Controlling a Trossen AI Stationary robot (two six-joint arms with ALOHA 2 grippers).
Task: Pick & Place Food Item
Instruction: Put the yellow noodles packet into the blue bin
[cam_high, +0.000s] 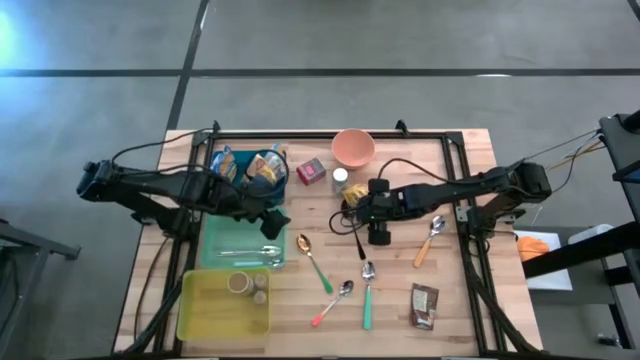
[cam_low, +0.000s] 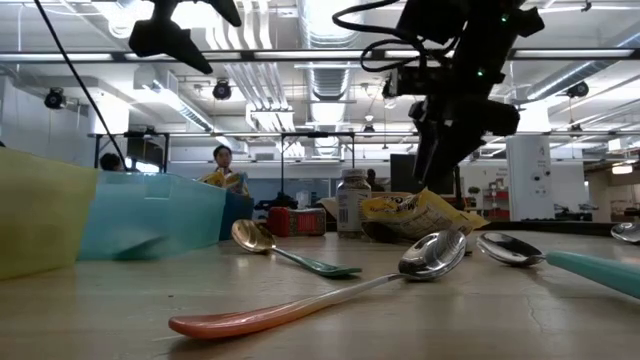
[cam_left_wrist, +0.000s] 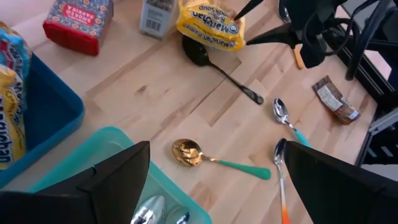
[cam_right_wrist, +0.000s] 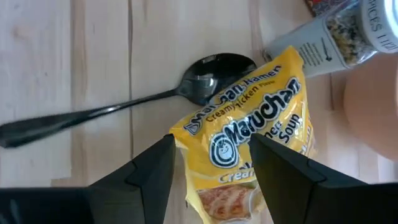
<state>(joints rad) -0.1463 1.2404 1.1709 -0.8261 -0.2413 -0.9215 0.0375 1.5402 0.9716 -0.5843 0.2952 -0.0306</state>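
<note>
Right gripper (cam_right_wrist: 211, 163) reaching for the yellow ramen packet (cam_right_wrist: 255, 137) with half-closed jaws, fingers over either edge of its lower end, presumably to lift the flat pouch by its crimped side. Packet draped over the bowl of a black spoon (cam_right_wrist: 124, 109), just beyond the fingertips, with a spice jar (cam_right_wrist: 336, 37) at its far corner. Left gripper (cam_left_wrist: 211, 180) spread wide and empty, hovering over the teal tray (cam_left_wrist: 93, 155), waiting. Low view alone showing the packet's raised end off the table; high and left wrist views showing the blue bin (cam_high: 250, 170) of packets, the likely destination
</note>
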